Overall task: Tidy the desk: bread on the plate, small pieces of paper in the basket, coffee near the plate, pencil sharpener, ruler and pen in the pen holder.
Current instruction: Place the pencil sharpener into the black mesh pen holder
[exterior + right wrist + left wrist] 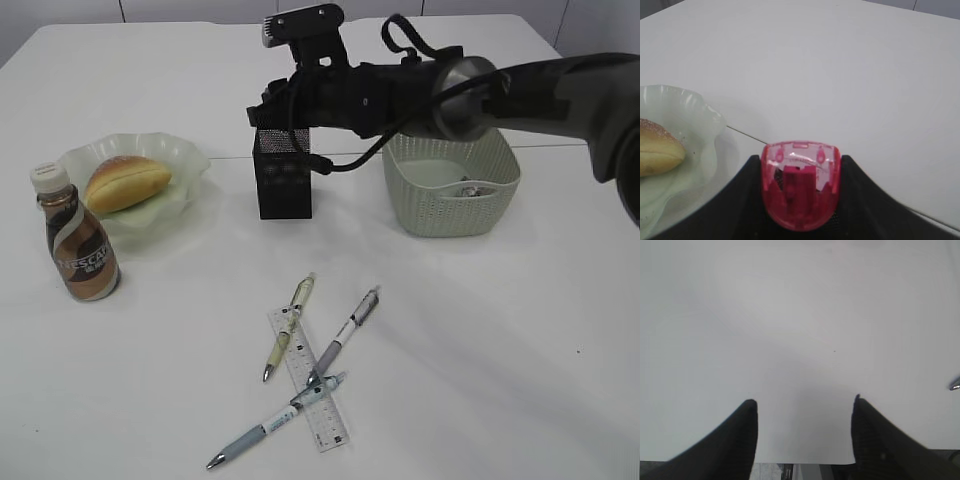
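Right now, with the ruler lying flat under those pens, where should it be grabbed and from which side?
Probably the near end of the ruler, which lies bare beyond the blue-grey pen crossing it. Come from above with the end effector spanning the narrow width. It lies flat on the desk, so a pinch across its thin long edges seems the only purchase; its upper part is crowded by the green pen and grey pen.

White desk point(520, 350) with a thin seam across. Resting directly on it: coffee point(80, 247) at left beside the plate point(185, 160), pen holder point(285, 180) mid-table, basket point(450, 205) to its right. Nearer the front edge, ruler point(318, 405) with three pens point(345, 335) lying around and over it.
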### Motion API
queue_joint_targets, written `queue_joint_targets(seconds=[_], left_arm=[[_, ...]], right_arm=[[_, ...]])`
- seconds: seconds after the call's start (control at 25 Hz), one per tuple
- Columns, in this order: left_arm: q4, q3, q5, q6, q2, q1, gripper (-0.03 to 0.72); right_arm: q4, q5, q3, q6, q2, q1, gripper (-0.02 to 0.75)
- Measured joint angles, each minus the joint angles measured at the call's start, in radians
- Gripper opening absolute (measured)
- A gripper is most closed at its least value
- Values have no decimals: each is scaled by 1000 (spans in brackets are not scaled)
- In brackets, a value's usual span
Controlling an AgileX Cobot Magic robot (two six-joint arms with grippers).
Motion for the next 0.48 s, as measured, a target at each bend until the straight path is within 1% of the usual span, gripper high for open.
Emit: queue_joint_targets(seconds=[0.4, 0.48], left_arm=[[0, 0, 0, 0, 0, 0, 434], [0, 0, -2, 0, 0, 0, 434]], right_arm=[[0, -5, 0, 0, 32, 0, 307], [0, -5, 0, 0, 32, 0, 319]])
